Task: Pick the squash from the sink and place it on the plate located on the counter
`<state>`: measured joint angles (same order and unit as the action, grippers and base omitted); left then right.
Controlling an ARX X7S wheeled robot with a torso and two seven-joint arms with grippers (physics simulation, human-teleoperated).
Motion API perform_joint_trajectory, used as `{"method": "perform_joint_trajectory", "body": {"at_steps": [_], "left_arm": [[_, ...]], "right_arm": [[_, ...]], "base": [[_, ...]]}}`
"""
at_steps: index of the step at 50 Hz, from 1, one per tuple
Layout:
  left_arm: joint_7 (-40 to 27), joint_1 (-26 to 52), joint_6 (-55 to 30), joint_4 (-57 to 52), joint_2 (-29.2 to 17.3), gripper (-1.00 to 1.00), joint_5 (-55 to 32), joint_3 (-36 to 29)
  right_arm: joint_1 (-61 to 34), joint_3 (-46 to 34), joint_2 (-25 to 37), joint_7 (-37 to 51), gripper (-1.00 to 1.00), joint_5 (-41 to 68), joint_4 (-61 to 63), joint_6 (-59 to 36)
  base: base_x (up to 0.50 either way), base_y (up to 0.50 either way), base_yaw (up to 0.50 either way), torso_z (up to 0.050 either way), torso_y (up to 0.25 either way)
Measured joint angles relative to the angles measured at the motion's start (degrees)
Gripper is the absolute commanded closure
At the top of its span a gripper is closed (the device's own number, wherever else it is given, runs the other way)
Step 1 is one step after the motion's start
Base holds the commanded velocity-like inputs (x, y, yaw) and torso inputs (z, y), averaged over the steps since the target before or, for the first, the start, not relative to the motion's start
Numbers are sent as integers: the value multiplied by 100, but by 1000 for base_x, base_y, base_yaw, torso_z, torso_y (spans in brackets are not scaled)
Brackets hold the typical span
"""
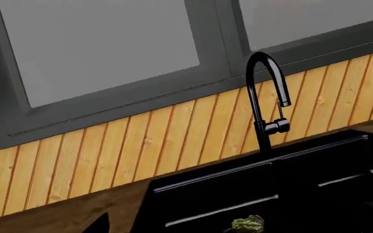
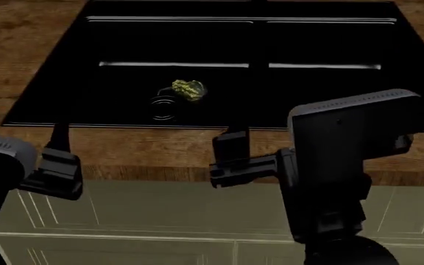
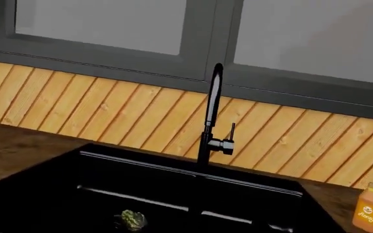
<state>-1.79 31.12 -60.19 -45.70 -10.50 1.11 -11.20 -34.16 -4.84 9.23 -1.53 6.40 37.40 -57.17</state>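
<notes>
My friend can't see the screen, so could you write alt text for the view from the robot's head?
A small green-yellow squash lies in the left basin of a glossy black sink, just beside a round drain. The sink is set in a brown wood counter, and the robot's two dark arms hang over the counter's front edge, short of the sink.

Dim, flat and evenly lit in all three renders, sharp to the edges without blur or distortion, with the glossy black sink (image 2: pixel 308 99) beyond each tool nearly swallowed in darkness, thin pale glints on its ledges, and soft grey window panes (image 1: pixel 102 48) glowing faintly.
</notes>
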Motion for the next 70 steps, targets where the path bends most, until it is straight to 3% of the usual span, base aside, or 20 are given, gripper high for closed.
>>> {"method": "perform_joint_trajectory", "body": {"at_steps": [16, 29, 41, 70], "left_arm": [[374, 1258, -773, 632, -54, -100, -219, 139], [442, 2029, -343, 2068, 0, -100, -295, 213], [432, 2218, 24, 2766, 35, -100, -354, 231], [384, 2288, 160, 3049, -43, -100, -437, 247]], "right_arm": [[-1251, -194, 65, -105, -100, 85, -539, -503], [-2136, -461, -100, -120, -100, 54, -2088, 114], [-2385, -542, -163, -120, -100, 104, -2888, 545], [-2445, -690, -96, -37, -100, 206, -3183, 724]], "base": [[0, 0, 0, 0, 0], [0, 0, 0, 0, 0], [52, 38, 0, 0, 0], [228, 132, 0, 0, 0]]}}
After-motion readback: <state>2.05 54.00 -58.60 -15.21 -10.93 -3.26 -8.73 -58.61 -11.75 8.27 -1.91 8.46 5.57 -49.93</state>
